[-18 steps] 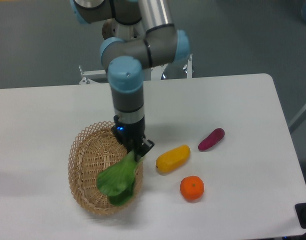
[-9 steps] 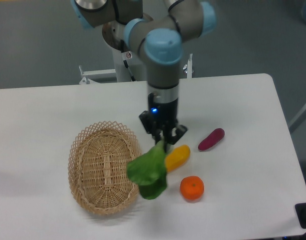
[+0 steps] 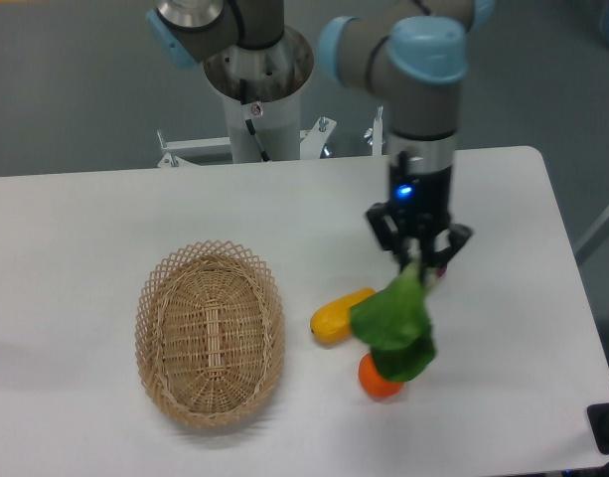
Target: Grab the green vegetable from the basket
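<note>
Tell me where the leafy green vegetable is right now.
The leafy green vegetable hangs from the gripper right of the woven wicker basket, in front of the yellow oblong vegetable and the orange fruit.

Basket (image 3: 210, 333) woven wicker, rough; table (image 3: 85, 229) smooth matt.

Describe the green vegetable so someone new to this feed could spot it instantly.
Start at the wicker basket on the table's left, then look right, past the yellow vegetable. The green vegetable hangs from the gripper, partly hiding the orange fruit. It is the only leafy, dark green item, and the only one held.
</note>
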{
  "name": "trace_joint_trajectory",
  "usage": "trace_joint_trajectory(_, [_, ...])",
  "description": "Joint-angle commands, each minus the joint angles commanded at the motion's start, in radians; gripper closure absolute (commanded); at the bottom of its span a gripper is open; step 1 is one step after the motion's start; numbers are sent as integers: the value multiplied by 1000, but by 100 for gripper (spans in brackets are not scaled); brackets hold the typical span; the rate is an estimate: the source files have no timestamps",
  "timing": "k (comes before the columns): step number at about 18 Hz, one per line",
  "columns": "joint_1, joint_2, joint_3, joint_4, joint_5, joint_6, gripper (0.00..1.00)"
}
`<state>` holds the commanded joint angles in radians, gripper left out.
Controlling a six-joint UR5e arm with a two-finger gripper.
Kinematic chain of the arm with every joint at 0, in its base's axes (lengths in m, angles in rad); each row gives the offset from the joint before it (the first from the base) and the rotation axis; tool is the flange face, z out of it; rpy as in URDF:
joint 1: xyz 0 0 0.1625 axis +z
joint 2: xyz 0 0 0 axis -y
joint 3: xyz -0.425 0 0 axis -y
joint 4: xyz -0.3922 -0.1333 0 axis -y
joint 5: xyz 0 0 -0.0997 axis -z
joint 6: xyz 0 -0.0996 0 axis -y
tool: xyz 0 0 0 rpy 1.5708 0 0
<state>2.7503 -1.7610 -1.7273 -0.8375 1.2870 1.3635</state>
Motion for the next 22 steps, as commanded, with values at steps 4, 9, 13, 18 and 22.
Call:
trace_joint_trajectory(4, [15,0,-9,-5,2,19,68])
trace_joint_trajectory(9, [28,2,-21,-6,2,29,68])
trace_joint_trajectory(13, [26,3,-20,-6,2,29,68])
trace_joint_trajectory(18, [26,3,-21,-6,2,31,68])
trace_joint_trajectory(22, [23,3,-21,-5,5,31,68])
